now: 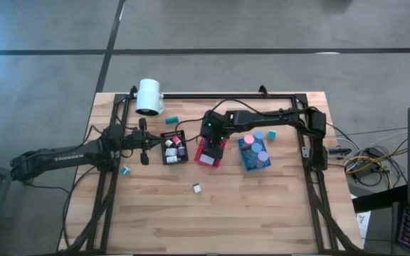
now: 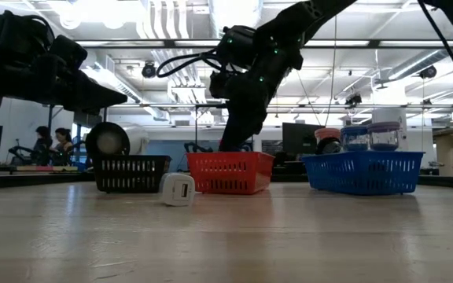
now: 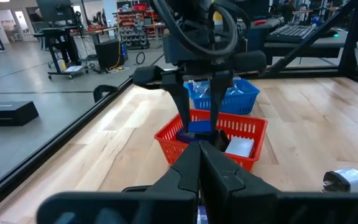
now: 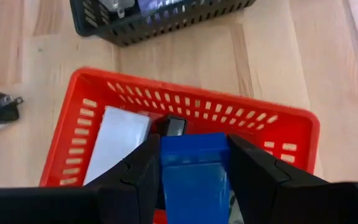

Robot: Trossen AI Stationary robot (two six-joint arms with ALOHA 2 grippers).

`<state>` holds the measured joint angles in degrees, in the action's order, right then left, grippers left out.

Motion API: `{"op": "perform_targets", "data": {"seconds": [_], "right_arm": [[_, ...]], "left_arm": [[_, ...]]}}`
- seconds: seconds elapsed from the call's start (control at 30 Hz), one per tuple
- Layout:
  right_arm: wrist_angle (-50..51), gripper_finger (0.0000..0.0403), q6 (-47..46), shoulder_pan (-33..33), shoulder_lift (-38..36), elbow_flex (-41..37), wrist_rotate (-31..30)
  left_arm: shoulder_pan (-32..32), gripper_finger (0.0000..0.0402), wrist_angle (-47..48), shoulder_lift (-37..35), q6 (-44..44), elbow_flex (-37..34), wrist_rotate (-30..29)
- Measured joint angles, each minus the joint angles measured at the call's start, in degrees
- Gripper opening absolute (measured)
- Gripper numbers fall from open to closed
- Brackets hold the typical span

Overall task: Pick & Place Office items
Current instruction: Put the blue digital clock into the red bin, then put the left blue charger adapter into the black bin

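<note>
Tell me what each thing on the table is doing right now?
Right gripper: over the red basket, fingers shut on the blue block.
Blue block: held, above the red basket.
Red basket: upright, a white piece inside.
Left gripper: fingers shut, empty, waiting near the black basket.
Black basket: holds small pieces.
Blue basket: holds round caps.
White plug: loose on the table.

Black [image 2: 132,172], red [image 2: 230,171], blue baskets [image 2: 363,171]; white block [image 2: 178,189] in front.

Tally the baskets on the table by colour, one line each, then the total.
Black basket: 1
Red basket: 1
Blue basket: 1
Total: 3
</note>
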<state>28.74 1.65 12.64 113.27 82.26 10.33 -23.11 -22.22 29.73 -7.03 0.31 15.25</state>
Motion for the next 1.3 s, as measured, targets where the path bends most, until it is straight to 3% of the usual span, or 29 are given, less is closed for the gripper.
{"op": "perform_targets", "data": {"seconds": [0.37, 0.6, 0.77, 0.9, 1.17, 1.3], "right_arm": [[2.1, 0.0218, -0.1, 0.0, -2.6, -0.2, 0.2], [5.7, 0.0232, 0.9, 0.1, -11.8, 0.0, 5.1], [5.1, 0.0211, 3.6, 0.1, -24.2, -0.4, 5.2], [-6.2, 0.0186, 2.7, -0.2, -36.8, -4.8, 7.5], [-26.5, 0.0135, -0.6, -0.3, -64.0, -24.9, 7.7], [-28.9, 0.0104, -1.3, -0.3, -76.9, -36.0, 5.3]], "left_arm": [[0.0, 0.0014, 0.2, 0.1, 0.0, 0.0, 0.0], [0.0, 0.0014, 0.3, 0.1, 0.1, 0.0, 0.0], [0.0, 0.0014, 0.4, 0.1, 0.2, 0.0, 0.1], [0.0, 0.0014, 0.4, 0.1, 0.4, 0.0, 0.2], [0.0, 0.0014, 0.4, 0.1, 1.3, 0.0, 0.2], [0.0, 0.0014, 0.4, 0.1, 1.3, 0.0, 0.2]]}}
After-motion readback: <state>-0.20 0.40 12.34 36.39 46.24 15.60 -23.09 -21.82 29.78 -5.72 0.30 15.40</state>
